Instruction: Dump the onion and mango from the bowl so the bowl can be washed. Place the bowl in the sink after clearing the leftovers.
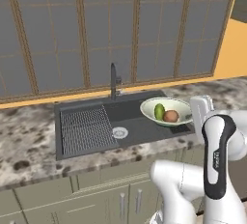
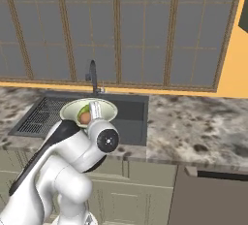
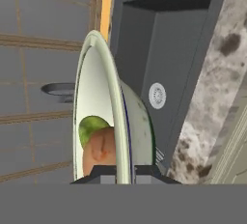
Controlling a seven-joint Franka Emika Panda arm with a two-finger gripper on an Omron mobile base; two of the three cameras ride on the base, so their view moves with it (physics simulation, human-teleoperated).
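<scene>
The gripper (image 3: 126, 170) is clamped on the rim of the bowl (image 3: 101, 107) — in the hand view its dark fingers (image 3: 103, 172) sit on either side of the pale rim at the bottom, with the bowl's wall rising edge-on between them. In that view the bowl's hollow faces left, and the onion (image 3: 99, 153) rests low inside it with the mango (image 3: 91, 127) just behind, the two touching.

In the left base view the bowl (image 1: 166, 106) is held above the right part of the sink (image 1: 140, 126), tipped slightly toward the camera, with the green mango (image 1: 158, 111) on the left and the reddish-brown onion (image 1: 170, 116) beside it on the right — both inside the bowl. The white hand meets the bowl at its right rim. In the right base view the bowl (image 2: 72, 108) hangs over the sink (image 2: 131, 117), partly hidden by the arm's wrist; the onion (image 2: 84, 118) and a sliver of the mango (image 2: 86, 109) show inside.

Below, the sink's ribbed rack (image 1: 87, 129) fills the left half of the basin, the round silver drain (image 1: 119, 132) lies just right of it, and the slim dark faucet (image 1: 114, 80) stands at the back edge. A speckled stone counter (image 1: 29, 141) surrounds the basin.
</scene>
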